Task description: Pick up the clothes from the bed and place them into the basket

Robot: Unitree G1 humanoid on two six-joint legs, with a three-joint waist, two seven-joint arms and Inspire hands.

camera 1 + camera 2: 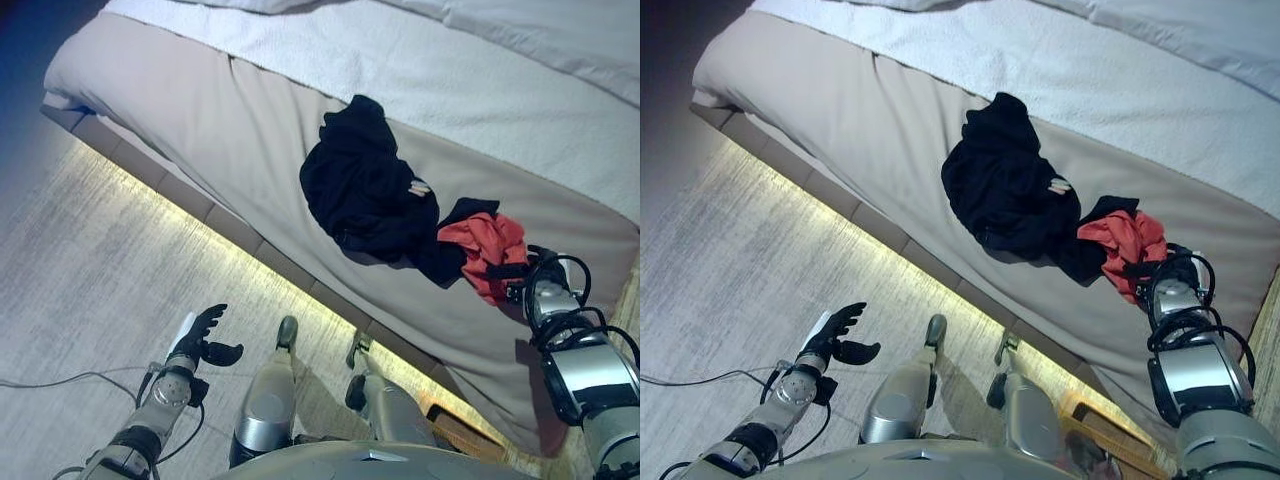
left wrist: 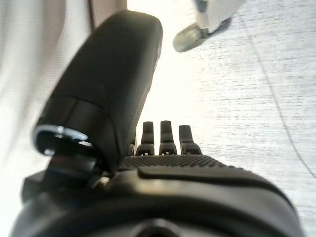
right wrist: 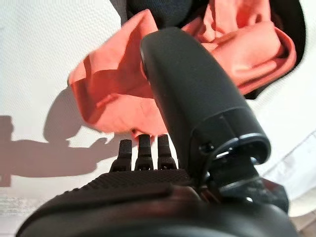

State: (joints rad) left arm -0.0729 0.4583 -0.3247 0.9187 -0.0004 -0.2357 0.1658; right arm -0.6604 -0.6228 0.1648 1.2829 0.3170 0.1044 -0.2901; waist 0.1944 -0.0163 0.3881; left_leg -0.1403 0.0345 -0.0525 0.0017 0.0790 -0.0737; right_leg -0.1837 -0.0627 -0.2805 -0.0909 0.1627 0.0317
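Observation:
A black garment lies bunched on the beige bed near its floor-side edge. Beside it, partly over a black piece, lies a red-orange garment. My right hand hovers at the red-orange garment's edge. In the right wrist view that hand is open, with its thumb and straight fingers reaching over the orange cloth and nothing held. My left hand hangs open over the floor, away from the bed, and it is empty in its own wrist view.
A white blanket covers the far part of the bed. Light glows along the bed's base above the pale carpet. A brown, wood-coloured object shows low by the bed's edge, mostly hidden.

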